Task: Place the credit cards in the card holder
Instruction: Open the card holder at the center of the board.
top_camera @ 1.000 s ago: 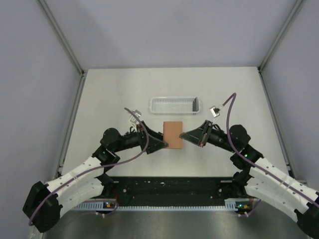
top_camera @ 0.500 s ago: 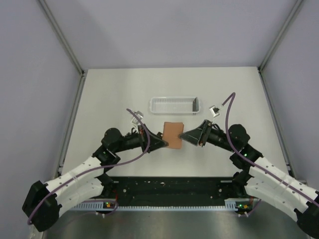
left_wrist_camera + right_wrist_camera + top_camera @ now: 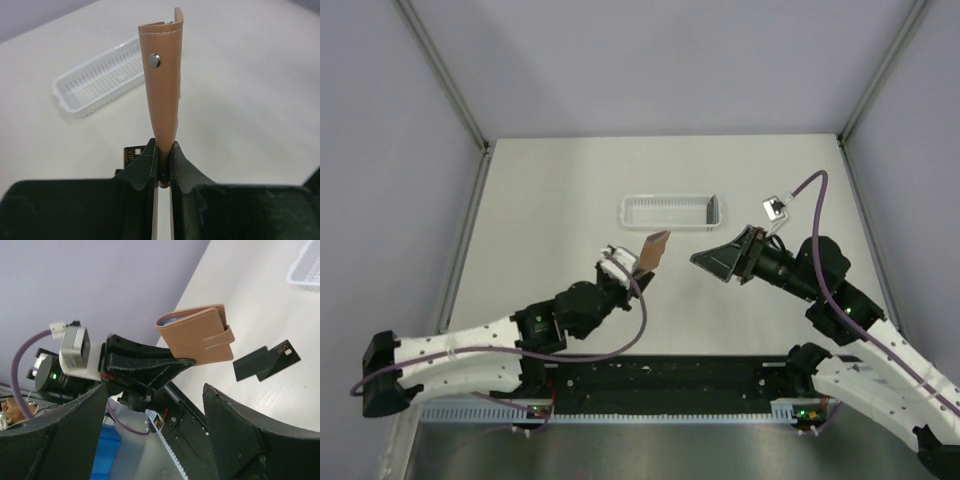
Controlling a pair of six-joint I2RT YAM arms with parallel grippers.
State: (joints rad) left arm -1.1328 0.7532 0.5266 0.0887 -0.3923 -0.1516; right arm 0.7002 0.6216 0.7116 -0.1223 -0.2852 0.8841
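Both arms are wearing white plastic shells on the long links, w/ round blk joints between them: left arm [image 3: 450,352], right arm [image 3: 872,374]. A purple cable [image 3: 20,360] is running along each arm & is standing off in a loop near the wrist. Each wrist is carrying a small grey-white cam box [image 3: 775,207] w/ a white plug. On the left wrist a green LED [image 3: 53,376] is glowing. The left gripper [image 3: 162,150] is showing matte blk, wedge-shaped fingers [image 3: 182,162]. The right gripper [image 3: 703,260] is looking the same, broad & blk. At the bases [image 3: 805,410] small green & orange lights are shining.
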